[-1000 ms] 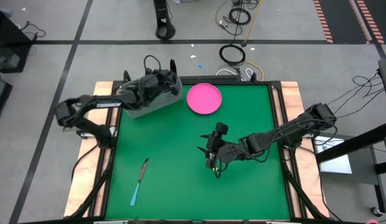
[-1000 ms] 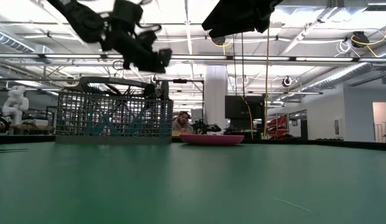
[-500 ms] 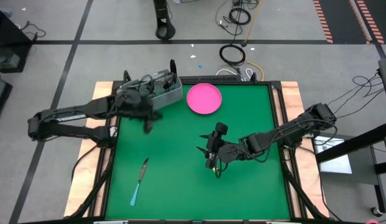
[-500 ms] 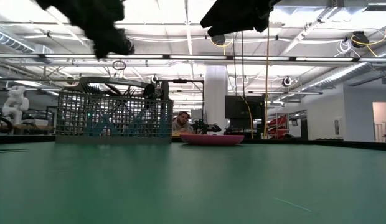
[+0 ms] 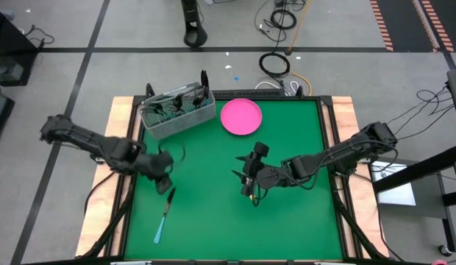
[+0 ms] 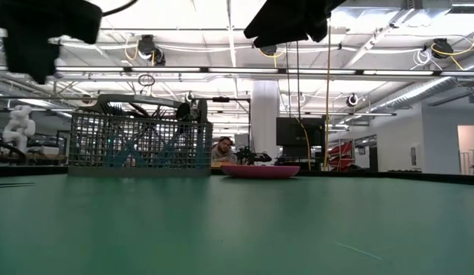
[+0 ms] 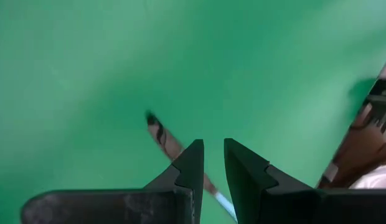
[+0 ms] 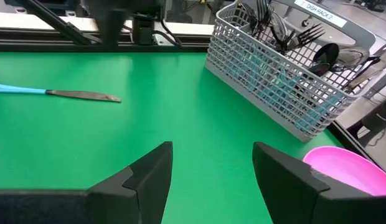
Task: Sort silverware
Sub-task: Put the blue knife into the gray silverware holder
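One knife [image 5: 164, 214] with a light blue handle lies flat on the green table [image 5: 287, 221] near its left front corner, and my left gripper [image 5: 165, 182] hangs just above its blade end, fingers [image 7: 192, 167] a narrow gap apart and grasping nothing. The other silverware [image 5: 176, 104] stands in the grey wire basket [image 5: 178, 118] at the far left, beside the pink plate [image 5: 240, 117]. My right gripper [image 5: 247, 181] waits over the middle of the table, fingers spread wide and empty.

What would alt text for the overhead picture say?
Two dark robot arms reach over a green table. The left hand hovers by a blue-handled knife; the right hand waits mid-table. A grey basket of cutlery and a pink plate sit behind.
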